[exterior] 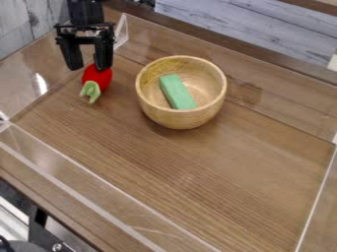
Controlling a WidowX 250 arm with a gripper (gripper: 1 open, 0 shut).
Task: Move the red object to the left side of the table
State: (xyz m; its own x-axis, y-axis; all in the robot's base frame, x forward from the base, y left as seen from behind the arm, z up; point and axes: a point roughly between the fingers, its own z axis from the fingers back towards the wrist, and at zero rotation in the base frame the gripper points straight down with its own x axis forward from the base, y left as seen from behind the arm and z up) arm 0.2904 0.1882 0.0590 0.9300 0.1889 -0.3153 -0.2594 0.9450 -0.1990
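The red object (95,79), a small red toy fruit with a green leafy end, lies on the table (184,177) at the far left, to the left of the wooden bowl. My gripper (85,59) hangs just above it with its dark fingers spread open. The fingertips sit a little over the top of the fruit and nothing is held between them.
A wooden bowl (184,113) stands right of the fruit with a flat green block (175,92) inside. Low clear acrylic walls (27,74) edge the tabletop, close on the left of the fruit and gripper.
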